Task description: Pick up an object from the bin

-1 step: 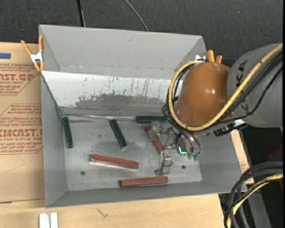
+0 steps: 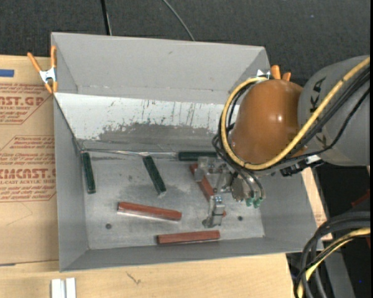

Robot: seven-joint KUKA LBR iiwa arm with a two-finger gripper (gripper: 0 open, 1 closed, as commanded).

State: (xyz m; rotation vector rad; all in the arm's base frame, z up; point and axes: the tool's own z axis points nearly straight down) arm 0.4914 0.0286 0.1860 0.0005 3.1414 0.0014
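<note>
Short red-brown bar (image 2: 205,185) lies tilted on the bin (image 2: 155,67) floor, just behind the claw (image 2: 216,216) and partly under the wrist hardware, so its far end is hidden. Claw hangs low over the floor w/ nothing visibly in it; can't tell whether it's apart or together, and contact w/ the bar can't be judged either. Just in front of the claw, a 2nd red-brown bar (image 2: 188,237) lies flat along the front wall, its end nearest the claw almost below it. To view-left of the claw is a longer red-brown bar (image 2: 149,212), then a slanted dark green stick (image 2: 154,174) further back-left, and another green stick (image 2: 87,172) well apart, by the far side wall. Behind the claw, a dark stick (image 2: 193,156) lies at the back wall's foot. Above the claw sits the arm's orange cover (image 2: 264,120) w/ yellow cables.
</note>
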